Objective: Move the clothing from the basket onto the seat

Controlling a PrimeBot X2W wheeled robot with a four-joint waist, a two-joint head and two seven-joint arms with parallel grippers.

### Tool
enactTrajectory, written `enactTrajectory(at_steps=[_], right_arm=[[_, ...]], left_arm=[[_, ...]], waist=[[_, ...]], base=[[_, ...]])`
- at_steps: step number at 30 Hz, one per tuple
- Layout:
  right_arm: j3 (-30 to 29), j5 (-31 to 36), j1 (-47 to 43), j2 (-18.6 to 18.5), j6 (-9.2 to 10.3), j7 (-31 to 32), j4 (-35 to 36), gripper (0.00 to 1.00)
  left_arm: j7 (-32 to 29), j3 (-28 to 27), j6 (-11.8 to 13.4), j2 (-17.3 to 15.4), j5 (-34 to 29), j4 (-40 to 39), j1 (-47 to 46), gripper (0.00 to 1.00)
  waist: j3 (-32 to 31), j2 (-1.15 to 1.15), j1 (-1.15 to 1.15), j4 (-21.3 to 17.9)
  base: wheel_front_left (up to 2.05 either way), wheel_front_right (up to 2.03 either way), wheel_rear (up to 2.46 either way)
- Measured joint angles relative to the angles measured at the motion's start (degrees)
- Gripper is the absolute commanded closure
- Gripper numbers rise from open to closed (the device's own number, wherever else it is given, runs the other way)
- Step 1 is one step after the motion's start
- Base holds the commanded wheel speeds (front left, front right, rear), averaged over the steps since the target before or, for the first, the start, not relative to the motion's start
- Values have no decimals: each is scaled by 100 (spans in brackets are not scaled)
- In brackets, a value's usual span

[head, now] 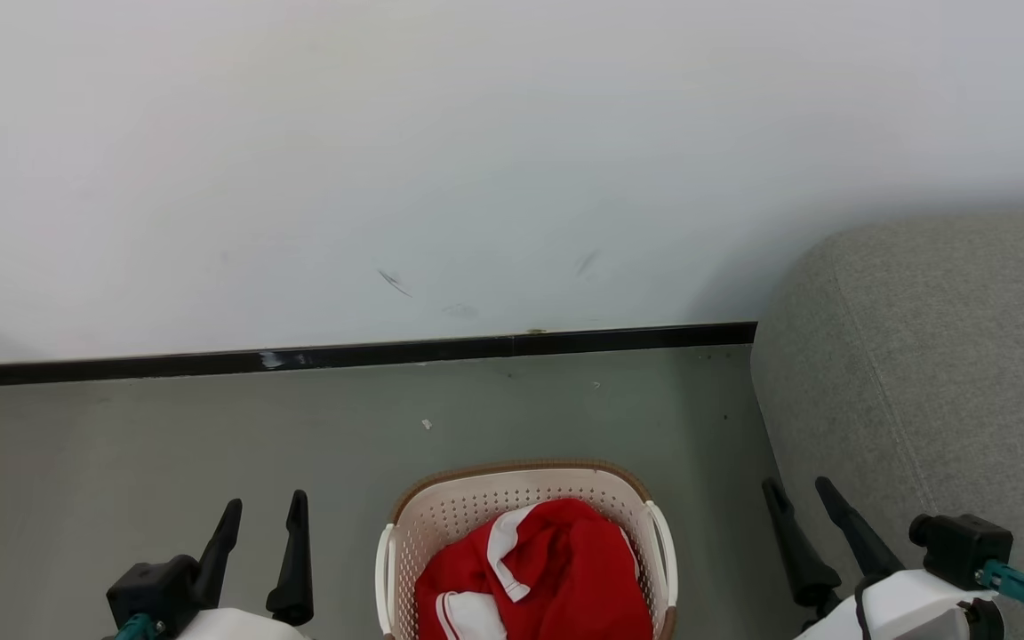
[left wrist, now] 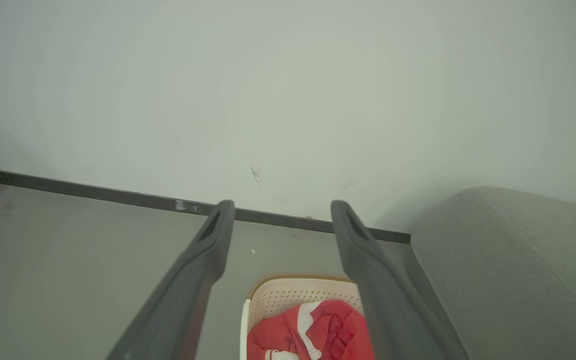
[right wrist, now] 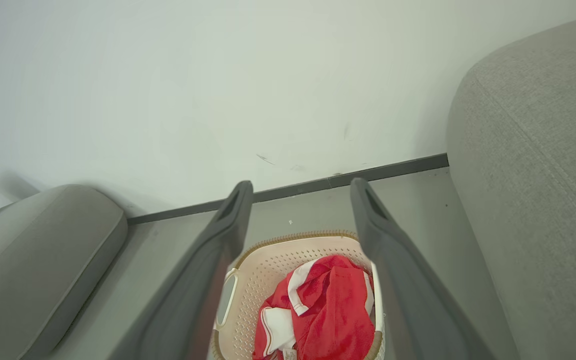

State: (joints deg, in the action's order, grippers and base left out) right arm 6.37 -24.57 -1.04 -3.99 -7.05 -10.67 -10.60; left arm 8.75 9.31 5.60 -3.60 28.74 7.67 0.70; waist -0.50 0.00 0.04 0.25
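Red clothing [head: 556, 573] with white trim lies heaped in the cream basket [head: 476, 507], which stands on the floor at the bottom centre of the head view. The grey seat [head: 930, 356] rises to the right of the basket. My left gripper [head: 263, 520] is open, left of the basket and clear of it. My right gripper [head: 801, 498] is open too, right of the basket and in front of the seat's edge. Both wrist views look between open fingers toward the wall, with the clothing [left wrist: 318, 330] [right wrist: 333, 310] in the basket [left wrist: 288, 295] [right wrist: 268, 265] low in view and the seat [left wrist: 513, 260] [right wrist: 538, 165] at right.
A white wall [head: 476, 160] with a black skirting strip [head: 343, 356] runs behind the basket. Grey-green floor [head: 121, 471] spreads to the left. A second grey cushion [right wrist: 38, 260] lies at the left of the right wrist view.
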Motion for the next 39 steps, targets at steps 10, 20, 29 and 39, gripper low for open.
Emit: enactTrajectory(at_steps=[10, 20, 29, 39], right_arm=[[-5, 910, -18, 47, -1, -107, 90, 0], [-8, 1880, -34, 85, -1, -255, 232, 0], [-13, 2464, -123, 153, -2, -352, 316, 0], [-148, 2331, -126, 155, -2, -352, 365, 0]], left_arm=[[200, 75, 189, -5, -703, -74, 26, 0], [402, 109, 341, -9, -1389, -177, 113, 0], [554, 156, 439, -4, -1874, -224, 116, 0], [554, 76, 433, 5, -1795, -127, 116, 0]], waist=[[-22, 0, -1, 2], [-28, 0, -1, 8], [-25, 0, -1, -3], [-14, 0, -2, -13]], base=[[0, 0, 0], [0, 0, 0], [0, 0, 0], [0, 0, 0]])
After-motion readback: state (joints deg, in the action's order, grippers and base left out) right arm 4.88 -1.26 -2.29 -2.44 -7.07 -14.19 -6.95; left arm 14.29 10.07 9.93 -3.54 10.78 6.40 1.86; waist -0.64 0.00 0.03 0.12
